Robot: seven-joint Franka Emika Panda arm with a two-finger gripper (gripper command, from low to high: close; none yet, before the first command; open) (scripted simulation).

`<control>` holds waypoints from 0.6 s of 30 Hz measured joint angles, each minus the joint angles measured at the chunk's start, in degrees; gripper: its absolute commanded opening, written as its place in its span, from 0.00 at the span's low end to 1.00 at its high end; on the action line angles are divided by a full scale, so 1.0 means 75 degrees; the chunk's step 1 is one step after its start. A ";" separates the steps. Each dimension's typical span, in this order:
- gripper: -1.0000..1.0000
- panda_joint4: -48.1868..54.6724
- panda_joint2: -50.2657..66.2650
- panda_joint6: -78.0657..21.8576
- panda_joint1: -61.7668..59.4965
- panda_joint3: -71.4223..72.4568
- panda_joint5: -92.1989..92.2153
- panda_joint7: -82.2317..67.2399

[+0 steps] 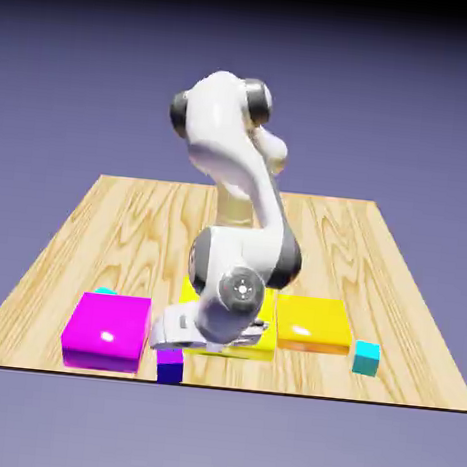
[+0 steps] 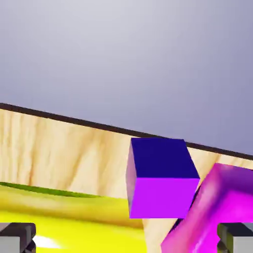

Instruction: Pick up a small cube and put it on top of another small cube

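Nearest the exterior camera, the small cube (image 1: 171, 365), dark purple-blue, sits at the table's (image 1: 98, 224) front edge, just beside the large magenta block (image 1: 106, 332) on the exterior view's left. Directly above and behind the small cube hangs the gripper (image 1: 181, 330), its jaws spread wide and holding nothing. In the hand view the small cube (image 2: 160, 178) lies ahead between the fingertips (image 2: 17, 236), with the magenta block (image 2: 217, 212) crowding one side. One finger could strike that block on descent, or nudge the cube off the table edge. I cannot spot the lime-green target cube.
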 measured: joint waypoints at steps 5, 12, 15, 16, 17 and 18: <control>0.50 0.1384 0.1377 -0.1520 -0.0337 0.0432 -0.0489 -0.0003; 0.50 0.0774 0.1708 -0.1276 -0.0856 0.0583 -0.0729 0.0257; 0.00 0.0132 0.1613 -0.0819 -0.1088 0.0581 -0.0767 0.0408; 0.00 0.0132 0.1613 -0.0819 -0.1088 0.0581 -0.0767 0.0408; 0.00 0.0132 0.1613 -0.0818 -0.1088 0.0581 -0.0760 0.0410; 0.00 0.0408 0.1654 -0.1015 -0.0988 0.0582 -0.0737 0.0346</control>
